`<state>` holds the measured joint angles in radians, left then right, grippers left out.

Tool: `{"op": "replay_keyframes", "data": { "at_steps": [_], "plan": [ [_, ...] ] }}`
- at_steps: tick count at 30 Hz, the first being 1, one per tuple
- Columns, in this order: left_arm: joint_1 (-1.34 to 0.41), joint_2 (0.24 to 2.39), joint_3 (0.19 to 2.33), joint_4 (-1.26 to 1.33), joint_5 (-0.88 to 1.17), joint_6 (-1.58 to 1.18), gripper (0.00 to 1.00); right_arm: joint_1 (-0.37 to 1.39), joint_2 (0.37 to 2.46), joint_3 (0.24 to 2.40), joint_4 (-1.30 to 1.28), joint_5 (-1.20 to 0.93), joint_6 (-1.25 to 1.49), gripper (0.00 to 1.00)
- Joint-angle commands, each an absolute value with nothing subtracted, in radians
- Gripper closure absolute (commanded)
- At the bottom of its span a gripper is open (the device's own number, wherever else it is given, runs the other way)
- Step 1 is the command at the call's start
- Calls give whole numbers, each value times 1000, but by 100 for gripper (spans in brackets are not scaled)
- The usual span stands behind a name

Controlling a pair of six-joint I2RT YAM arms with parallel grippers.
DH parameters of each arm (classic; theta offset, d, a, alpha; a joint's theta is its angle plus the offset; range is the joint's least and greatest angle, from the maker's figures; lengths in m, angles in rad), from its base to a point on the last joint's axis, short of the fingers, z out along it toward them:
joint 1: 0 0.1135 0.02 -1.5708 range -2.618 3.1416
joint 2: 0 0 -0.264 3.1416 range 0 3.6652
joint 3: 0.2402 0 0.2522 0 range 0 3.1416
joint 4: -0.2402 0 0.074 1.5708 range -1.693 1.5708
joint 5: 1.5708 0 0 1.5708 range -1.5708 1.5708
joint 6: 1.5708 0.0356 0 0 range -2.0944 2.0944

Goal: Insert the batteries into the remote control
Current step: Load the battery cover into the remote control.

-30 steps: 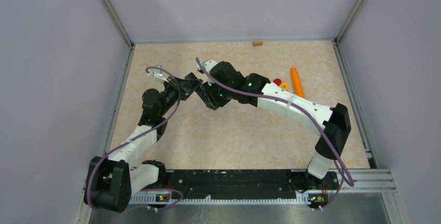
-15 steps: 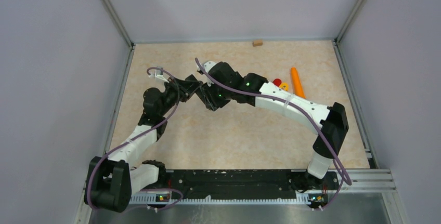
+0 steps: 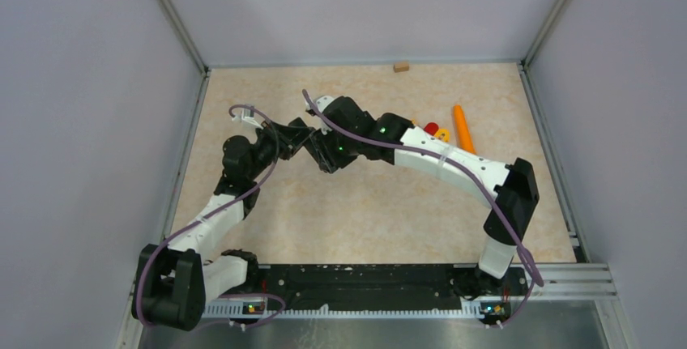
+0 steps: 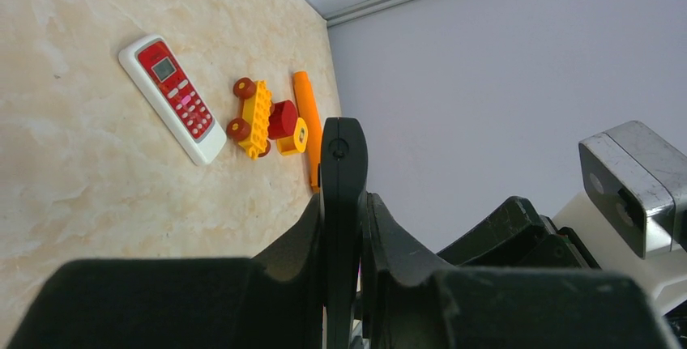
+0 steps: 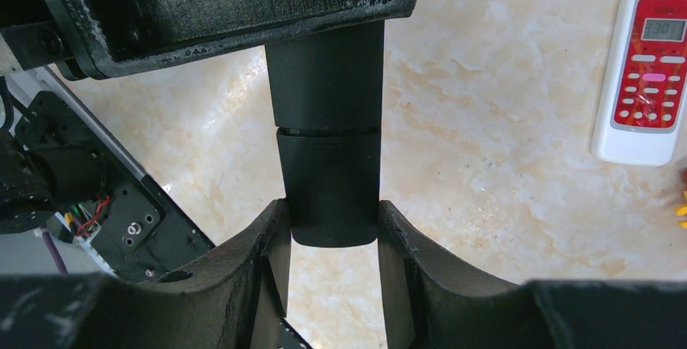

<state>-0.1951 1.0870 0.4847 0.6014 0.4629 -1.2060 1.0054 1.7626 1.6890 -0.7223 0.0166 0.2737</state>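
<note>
The remote control (image 5: 328, 122) is a slim black bar held in the air between both arms, with a seam across its body. My left gripper (image 4: 346, 203) is shut on it, and the bar stands edge-on between the fingers (image 4: 381, 227). My right gripper (image 5: 332, 211) is shut on the bar's other end, a finger (image 5: 271, 244) pressed against each side. In the top view the two grippers meet left of the table's middle, the left gripper (image 3: 301, 134) and the right gripper (image 3: 320, 151) nose to nose. The batteries are out of view.
A red-and-white remote (image 4: 172, 98) lies flat on the table behind the right arm. Beside it are a yellow-and-red toy car (image 4: 263, 118) and an orange carrot-shaped cone (image 3: 462, 127). A small wooden block (image 3: 400, 66) sits at the back wall.
The right arm's elbow and forearm have drifted slightly left. Both grippers stay on the black remote at the same spot.
</note>
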Motion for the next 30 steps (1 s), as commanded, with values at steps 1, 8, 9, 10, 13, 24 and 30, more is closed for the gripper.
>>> {"op": "replay_keyframes", "data": {
  "at_steps": [1, 8, 9, 10, 13, 24, 30],
  "plan": [
    [-215, 1047, 538, 730, 600, -1318, 100, 1017, 1817, 1731, -652, 19, 292, 60],
    [-215, 1040, 538, 722, 650, -1310, 100, 1015, 1838, 1746, -605, 22, 292, 60],
    [-215, 1042, 540, 722, 658, -1310, 100, 1015, 1840, 1747, -593, 18, 289, 60],
    [-215, 1045, 540, 723, 669, -1310, 100, 1014, 1843, 1748, -583, 19, 288, 60],
    [-215, 1052, 538, 719, 696, -1309, 100, 1009, 1851, 1757, -561, 19, 286, 60],
    [-216, 1072, 498, 687, 743, -1283, 100, 967, 1853, 1751, -468, 3, 330, 60],
    [-216, 1086, 501, 688, 728, -1243, 100, 941, 1796, 1666, -404, -142, 339, 37]
  ]
}}
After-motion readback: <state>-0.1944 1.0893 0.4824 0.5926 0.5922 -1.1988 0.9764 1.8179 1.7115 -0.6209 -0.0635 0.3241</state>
